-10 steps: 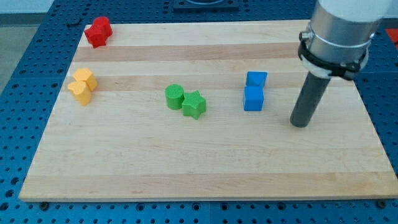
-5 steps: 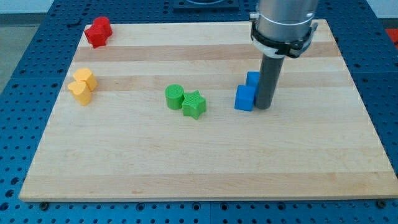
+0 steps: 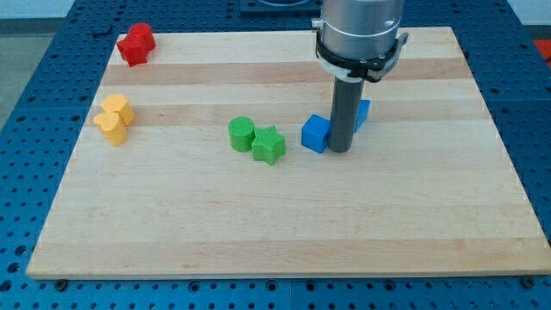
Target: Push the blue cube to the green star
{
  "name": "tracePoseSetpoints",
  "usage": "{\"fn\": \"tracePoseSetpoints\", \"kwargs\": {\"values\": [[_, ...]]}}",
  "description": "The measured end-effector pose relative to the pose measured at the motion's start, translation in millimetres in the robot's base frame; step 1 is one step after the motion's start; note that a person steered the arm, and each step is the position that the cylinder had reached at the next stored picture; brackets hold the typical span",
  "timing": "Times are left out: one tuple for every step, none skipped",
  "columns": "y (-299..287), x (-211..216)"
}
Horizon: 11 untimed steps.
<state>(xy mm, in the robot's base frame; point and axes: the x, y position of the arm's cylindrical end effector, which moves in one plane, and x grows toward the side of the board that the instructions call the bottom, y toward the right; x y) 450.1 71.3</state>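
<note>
Wooden table (image 3: 258,215), mid-board: blue cube (image 3: 316,133), near the green star (image 3: 269,145) on its right. My tip (image 3: 339,151) touches the cube's right side; no jaws, a plain rod. Second blue block (image 3: 362,111) behind rod. Green cylinder (image 3: 242,133) adjoins star. Left edge: yellow blocks (image 3: 114,119). Top-left corner: red blocks (image 3: 136,44).

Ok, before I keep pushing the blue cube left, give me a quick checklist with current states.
1. My tip against the blue cube's right side: ok.
2. Green star left of the cube, gap not yet closed: ok.
3. Push line aimed at the star: ok, star sits slightly lower.
4. Green cylinder touching the star: ok.
5. Second blue block behind the rod, out of the path: ok.
</note>
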Motion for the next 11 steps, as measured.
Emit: {"fn": "tracePoseSetpoints", "kwargs": {"values": [[6, 0], [14, 0], [-4, 0], [-1, -1], [19, -6], [21, -20], [14, -37], [3, -49], [-12, -48], [-26, -45], [-32, -45]]}}
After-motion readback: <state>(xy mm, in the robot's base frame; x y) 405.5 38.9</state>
